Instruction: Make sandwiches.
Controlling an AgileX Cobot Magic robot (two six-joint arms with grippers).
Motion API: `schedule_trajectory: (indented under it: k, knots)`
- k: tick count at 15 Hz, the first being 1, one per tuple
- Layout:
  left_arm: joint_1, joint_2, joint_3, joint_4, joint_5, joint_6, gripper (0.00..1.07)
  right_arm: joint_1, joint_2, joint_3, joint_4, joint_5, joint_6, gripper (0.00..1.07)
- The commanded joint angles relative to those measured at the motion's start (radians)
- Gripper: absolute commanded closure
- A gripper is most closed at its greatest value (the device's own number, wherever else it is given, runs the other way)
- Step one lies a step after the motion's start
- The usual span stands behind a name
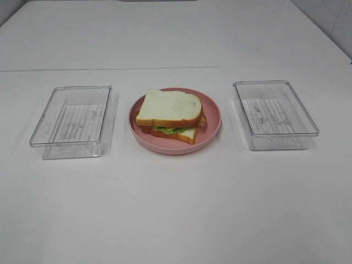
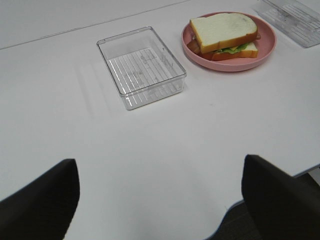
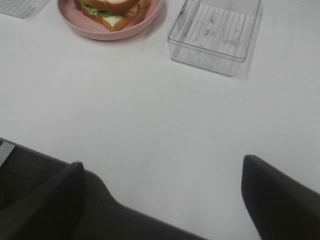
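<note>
One sandwich sits stacked on your pink plate (image 1: 212,110), mid-desk (image 1: 176,209). Your left claw (image 2: 160,200) and right claw (image 3: 160,195) hover wide near the desk's front edge, holding nothing.

Only the tool fingers show, in the wrist views alone: left tool (image 2: 160,200) as two matte black, rounded, blunt-ended fingers (image 2: 40,200) with smooth unmarked faces; right tool (image 3: 162,200) alike, two plain black fingers (image 3: 280,195), no cables, screws or markings to be made out.

A round pink plate (image 1: 213,118) sits on the white table (image 1: 176,209) between two clear plastic trays (image 1: 71,122) (image 1: 274,114).
</note>
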Motion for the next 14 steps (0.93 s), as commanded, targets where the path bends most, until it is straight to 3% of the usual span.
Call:
schedule_trajectory:
  k: [1, 9, 10, 14]
  knots:
    - [-0.001, -0.021, 0.001, -0.007, -0.010, -0.004, 0.23, -0.001, -0.013, 0.004, -0.004, -0.010, -0.011, 0.27]
    - [0.009, -0.021, 0.001, -0.004, -0.010, -0.003, 0.23, -0.001, -0.015, 0.004, -0.004, -0.010, -0.011, 0.27]
    - [0.042, -0.020, 0.001, -0.006, -0.010, -0.005, 0.23, -0.005, -0.014, 0.004, -0.001, -0.010, -0.011, 0.27]
    - [0.259, -0.020, 0.001, -0.006, -0.010, -0.004, 0.23, -0.209, -0.015, 0.004, 0.004, -0.010, -0.011, 0.27]
